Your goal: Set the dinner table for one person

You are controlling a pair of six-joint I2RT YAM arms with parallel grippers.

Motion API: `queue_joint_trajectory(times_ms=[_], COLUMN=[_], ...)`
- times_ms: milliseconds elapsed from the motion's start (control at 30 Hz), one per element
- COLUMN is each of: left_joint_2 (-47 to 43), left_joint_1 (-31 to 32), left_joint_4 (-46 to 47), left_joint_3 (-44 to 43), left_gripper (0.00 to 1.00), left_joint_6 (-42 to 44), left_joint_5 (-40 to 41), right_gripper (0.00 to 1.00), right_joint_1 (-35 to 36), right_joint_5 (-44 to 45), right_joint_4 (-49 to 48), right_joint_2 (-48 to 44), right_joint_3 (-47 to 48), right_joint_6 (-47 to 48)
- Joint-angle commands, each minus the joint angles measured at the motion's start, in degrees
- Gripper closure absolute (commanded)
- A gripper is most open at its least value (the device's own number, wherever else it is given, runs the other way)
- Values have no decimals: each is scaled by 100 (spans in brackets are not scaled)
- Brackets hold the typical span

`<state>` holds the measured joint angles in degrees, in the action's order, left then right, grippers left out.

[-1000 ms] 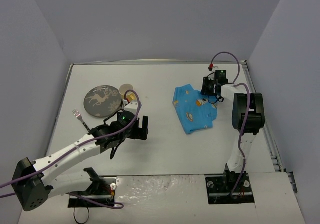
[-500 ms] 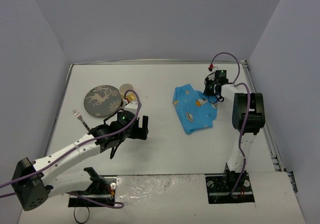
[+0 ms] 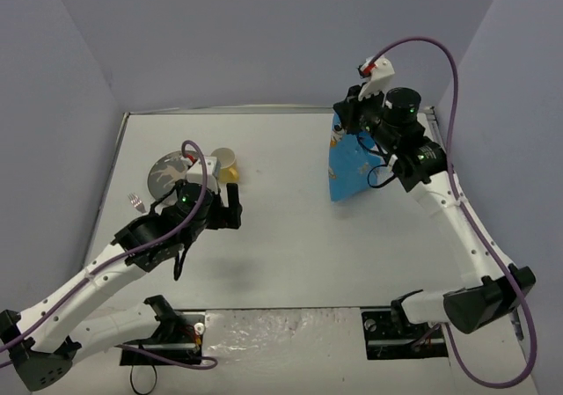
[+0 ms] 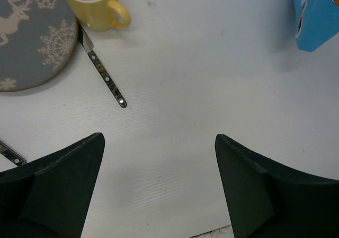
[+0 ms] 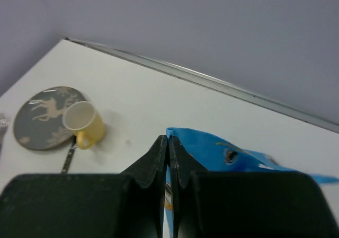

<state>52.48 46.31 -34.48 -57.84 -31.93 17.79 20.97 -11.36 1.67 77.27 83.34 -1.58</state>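
Only from wrists: knife [image 4: 106, 79] beside mug [image 4: 91, 9].

Left pincer [image 4: 159, 138] spread low — right pincer [image 5: 168, 142] clamped aloft

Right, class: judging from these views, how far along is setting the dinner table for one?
Done: nothing looks laid yet; the plate, mug, knife and fork sit bunched on the left of the dinner table. In hand: the right gripper is shut on the blue cloth, which hangs from it; the left gripper is open, empty. Left: probably spread the cloth, then arrange the pieces.
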Motion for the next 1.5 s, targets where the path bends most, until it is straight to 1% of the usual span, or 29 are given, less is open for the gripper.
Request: queue_joint_trajectory(times_ms=[0,100,167,267,333,367,467,567,667,733,767,900,967,1067,1133,1267,1367,1467], left_joint_2=[-289,-454,-537,-665,-691,-695,-677,-626,-508,-432,-389,-49,116,426,643,1558,2212,2827], left_joint_1=[-52,-52,-52,-52,-52,-52,-52,-52,-52,-52,-52,-61,-61,-94,-112,-196,-224,-239], left_joint_4=[-255,-294,-304,-301,-291,-287,-282,-253,-192,-157,-148,8,185,508,882,1468,1855,1955], left_joint_3=[-474,-628,-680,-720,-710,-700,-650,-591,-537,-489,-469,-315,-211,59,226,240,97,-109], left_gripper=[18,18,18,18,18,18,18,18,18,18,18,18,18,18,18,18,18,19], left_joint_6=[264,284,284,287,298,304,345,345,345,345,345,343,285,140,77,66,106,85], left_joint_5=[475,564,595,673,710,721,778,765,711,691,691,497,373,197,100,-233,-534,-646], right_gripper=[100,100,100,100,100,100,100,100,100,100,100,100,100,100,100,100,100,100], right_joint_1=[157,222,232,223,223,223,218,187,53,-169,-207,-715,-874,-935,-937,-941,-960,-1036], right_joint_5=[-495,-1488,-1879,-2633,-2773,-2700,-1544,-116,708,817,819,989,1103,1261,1202,1250,1466,1733], right_joint_4=[217,280,281,269,253,246,254,256,247,155,140,-347,-369,-336,-367,-438,-558,-593], right_joint_2=[-327,-497,-555,-559,-616,-668,-942,-1044,-872,-580,-474,152,560,849,900,821,457,-9], right_joint_3=[485,1220,1456,2101,2198,2161,1553,759,159,-220,-248,-752,-759,-851,-1166,-1880,-2521,-3080], right_joint_6=[-126,-314,-413,-681,-703,-675,-492,-349,-350,-468,-483,-790,-718,-686,-808,-1054,-1215,-1423])
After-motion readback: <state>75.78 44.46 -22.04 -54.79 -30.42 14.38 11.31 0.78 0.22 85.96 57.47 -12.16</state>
